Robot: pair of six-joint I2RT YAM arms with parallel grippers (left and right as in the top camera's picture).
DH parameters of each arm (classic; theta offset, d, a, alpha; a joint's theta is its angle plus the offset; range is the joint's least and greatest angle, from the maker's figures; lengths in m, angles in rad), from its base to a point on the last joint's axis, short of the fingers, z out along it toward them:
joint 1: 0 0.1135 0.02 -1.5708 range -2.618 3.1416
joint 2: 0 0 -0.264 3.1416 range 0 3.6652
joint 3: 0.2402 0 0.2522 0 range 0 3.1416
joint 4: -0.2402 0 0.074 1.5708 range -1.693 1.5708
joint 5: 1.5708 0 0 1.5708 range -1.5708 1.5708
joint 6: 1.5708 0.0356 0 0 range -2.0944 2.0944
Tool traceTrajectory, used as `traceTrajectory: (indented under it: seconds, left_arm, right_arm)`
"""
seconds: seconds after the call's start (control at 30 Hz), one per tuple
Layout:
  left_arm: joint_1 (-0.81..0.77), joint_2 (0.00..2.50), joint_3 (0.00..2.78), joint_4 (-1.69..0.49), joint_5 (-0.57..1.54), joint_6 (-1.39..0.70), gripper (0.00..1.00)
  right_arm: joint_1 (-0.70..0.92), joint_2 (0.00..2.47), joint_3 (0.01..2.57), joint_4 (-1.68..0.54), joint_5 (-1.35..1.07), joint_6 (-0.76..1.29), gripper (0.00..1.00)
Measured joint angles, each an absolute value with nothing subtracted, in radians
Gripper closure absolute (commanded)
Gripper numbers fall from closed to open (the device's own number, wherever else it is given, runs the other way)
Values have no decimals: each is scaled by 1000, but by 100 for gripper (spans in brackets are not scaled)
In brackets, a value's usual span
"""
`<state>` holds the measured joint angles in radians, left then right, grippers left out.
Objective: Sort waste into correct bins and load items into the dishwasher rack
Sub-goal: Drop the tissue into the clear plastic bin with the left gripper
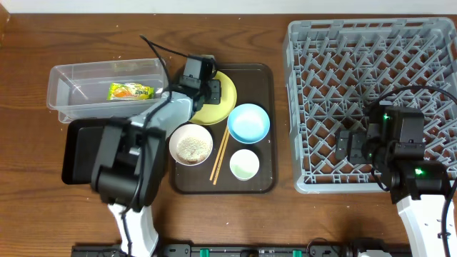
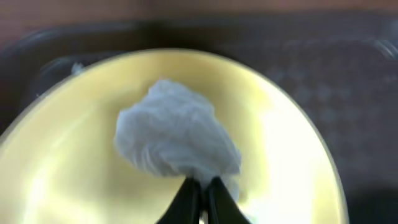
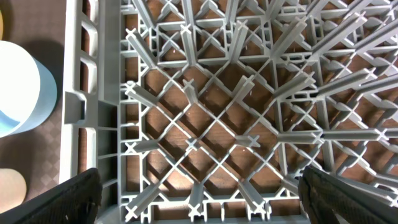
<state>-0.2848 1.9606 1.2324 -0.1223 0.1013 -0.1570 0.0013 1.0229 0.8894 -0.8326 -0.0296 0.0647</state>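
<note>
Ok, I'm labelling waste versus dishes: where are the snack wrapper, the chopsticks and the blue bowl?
snack wrapper (image 1: 131, 91), overhead view, its middle.
chopsticks (image 1: 220, 155), overhead view, mid-length.
blue bowl (image 1: 248, 122), overhead view, inner floor.

Upper left, the tub (image 1: 53, 86) holds the wrapper (image 1: 131, 91), and the shallow tray (image 1: 75, 153) lies just below it. At centre frame, the serving tray (image 1: 260, 82) carries the plate (image 1: 221, 107), the rice bowl (image 1: 191, 145), the empty bowl (image 1: 248, 123), the cup (image 1: 244, 165) and the chopsticks (image 1: 220, 155). The rack (image 1: 321, 71) fills the right.

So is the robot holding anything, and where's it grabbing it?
The left hand pinches a crumpled white paper-like wad by its near edge. The right hand holds nothing.
</note>
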Motion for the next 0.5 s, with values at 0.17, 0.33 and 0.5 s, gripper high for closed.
traceTrajectory:
  seconds: [0.17, 0.33, 0.5]
  left_arm:
    - [-252, 1800, 1232, -230, 101, -157, 94]
    - [-155, 1667, 1232, -295, 93, -157, 94]
    - [-34, 1634, 1232, -344, 67, -157, 91]
  right_arm:
    - [1, 1023, 890, -832, -30, 65, 1]
    - [1, 1023, 890, -831, -30, 65, 1]
    - [1, 1023, 890, -830, -30, 65, 1]
